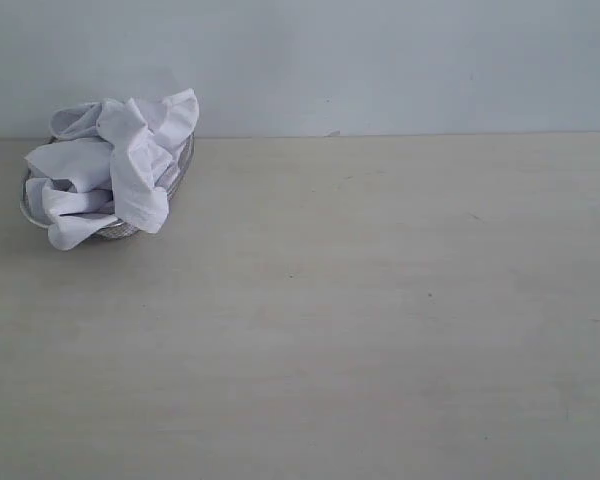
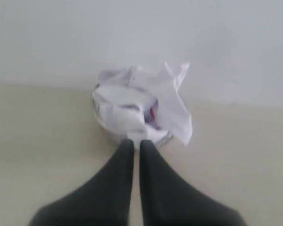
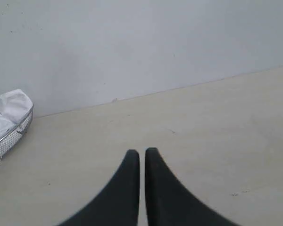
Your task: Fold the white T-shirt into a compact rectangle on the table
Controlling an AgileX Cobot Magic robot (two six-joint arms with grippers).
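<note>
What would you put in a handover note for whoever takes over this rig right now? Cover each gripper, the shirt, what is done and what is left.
Left gripper: jaws shut, empty, pointing at the shirt.
Right gripper: jaws shut, empty, over bare table.
Shirt: crumpled in the wire basket at the table's far left, by the wall.
Done: nothing; neither arm shows in the exterior view.
Left: lift the shirt out, spread it flat, fold it into a rectangle.
</note>
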